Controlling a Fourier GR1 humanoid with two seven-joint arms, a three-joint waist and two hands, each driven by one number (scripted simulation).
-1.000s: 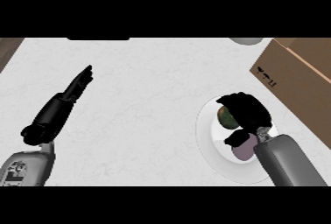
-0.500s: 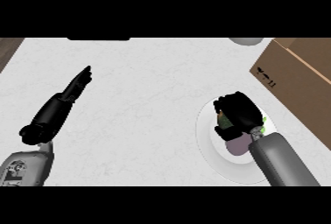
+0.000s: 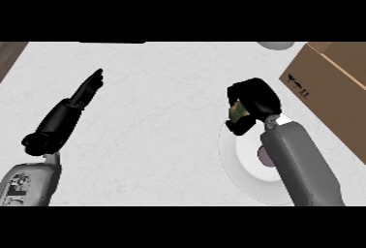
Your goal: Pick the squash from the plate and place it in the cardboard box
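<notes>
Curling round the squash [image 3: 238, 111], the right hand [image 3: 256, 99] holds it just beyond the white plate's [image 3: 238, 177] far rim, left of the cardboard box [image 3: 336, 77]. The left hand [image 3: 87, 89] rests at the left, fingers straight.

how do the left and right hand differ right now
The left hand has straight fingers and holds nothing; the right hand is curled round the squash. The left hand shows at the view's left over the counter; the right hand shows just beyond the far rim of the plate, nearer the box. Both are black, on grey forearms.
</notes>
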